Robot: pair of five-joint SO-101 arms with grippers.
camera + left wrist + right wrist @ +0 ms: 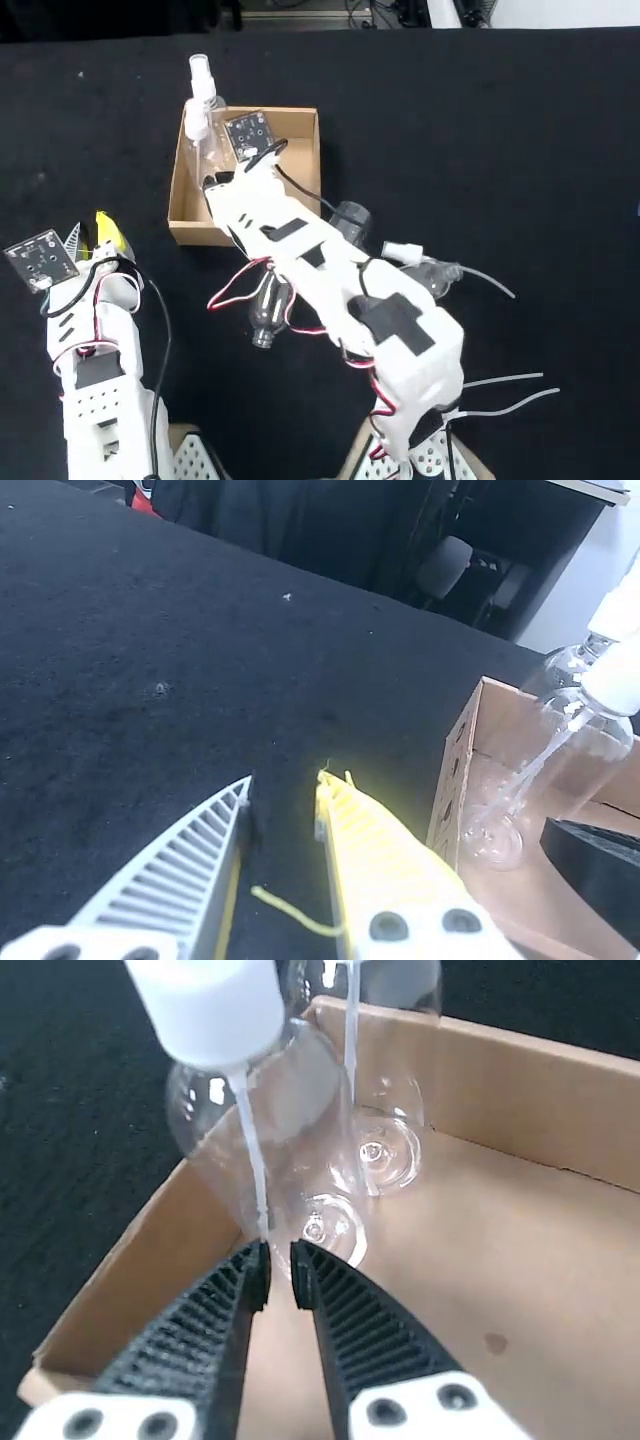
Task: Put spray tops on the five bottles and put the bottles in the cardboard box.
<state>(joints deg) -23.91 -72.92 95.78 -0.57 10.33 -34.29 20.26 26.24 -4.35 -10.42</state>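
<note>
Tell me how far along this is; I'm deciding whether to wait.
Done: two topped bottles stand in the cardboard box. In hand: nothing; the right gripper hangs empty over the box. Left: three loose bottles lie on the table beside the right arm, not yet boxed.

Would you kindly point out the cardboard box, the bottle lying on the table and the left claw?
cardboard box (300, 142), high view, bare floor.
lying bottle (268, 306), high view, clear body.
left claw (284, 780), left wrist view, between fingertips.
</note>
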